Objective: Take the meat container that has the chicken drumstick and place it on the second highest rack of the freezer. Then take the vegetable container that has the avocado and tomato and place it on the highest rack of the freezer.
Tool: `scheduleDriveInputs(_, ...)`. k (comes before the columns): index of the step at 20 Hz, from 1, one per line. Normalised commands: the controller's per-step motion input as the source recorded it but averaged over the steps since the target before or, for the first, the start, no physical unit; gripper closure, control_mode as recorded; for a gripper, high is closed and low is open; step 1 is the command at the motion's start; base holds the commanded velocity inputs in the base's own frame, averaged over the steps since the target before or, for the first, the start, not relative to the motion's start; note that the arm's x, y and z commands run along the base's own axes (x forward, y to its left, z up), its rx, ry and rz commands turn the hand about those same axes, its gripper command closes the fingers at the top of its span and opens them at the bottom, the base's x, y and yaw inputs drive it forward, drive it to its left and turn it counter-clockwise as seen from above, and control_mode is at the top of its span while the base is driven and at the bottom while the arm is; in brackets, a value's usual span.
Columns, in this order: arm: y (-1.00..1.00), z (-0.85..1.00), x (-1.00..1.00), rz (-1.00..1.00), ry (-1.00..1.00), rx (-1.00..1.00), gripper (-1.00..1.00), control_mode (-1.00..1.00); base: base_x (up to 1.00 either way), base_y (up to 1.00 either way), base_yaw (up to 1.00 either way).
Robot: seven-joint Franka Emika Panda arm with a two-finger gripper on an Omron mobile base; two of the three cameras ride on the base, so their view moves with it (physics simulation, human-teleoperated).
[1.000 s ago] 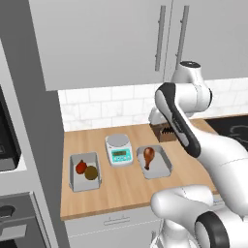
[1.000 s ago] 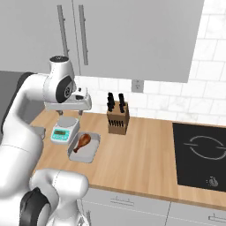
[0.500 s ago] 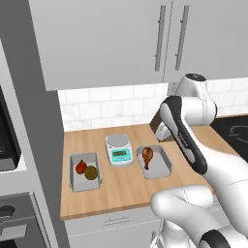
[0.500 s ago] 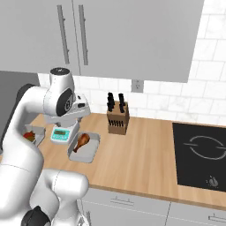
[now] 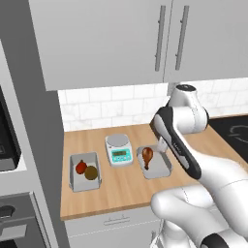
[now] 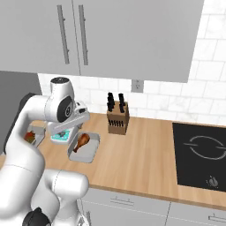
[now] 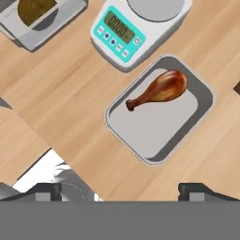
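2 pincer (image 7: 120, 190) fingertips wide apart, empty

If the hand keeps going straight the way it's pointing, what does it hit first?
Most likely the grey tray holding the chicken drumstick, which lies ahead of the open hand; depth is unclear.

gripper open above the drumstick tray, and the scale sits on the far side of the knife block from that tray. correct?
Not quite. The scale sits between the drumstick tray and the avocado-tomato tray, per the left base view; the knife block is on the tray's other side. The gripper is open above the tray.
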Motion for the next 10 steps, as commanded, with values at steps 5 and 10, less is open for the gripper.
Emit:
scheduleDriveInputs(5,0.00,-0.62,-0.01,0.05,-0.01,0.00,-1.00,-1.00,0.00,0.00,0.00)
scheduleDriveInputs(10,0.00,-0.43,0.00,0.02,0.00,0.00,-1.00,-1.00,0.00,0.00,0.00)
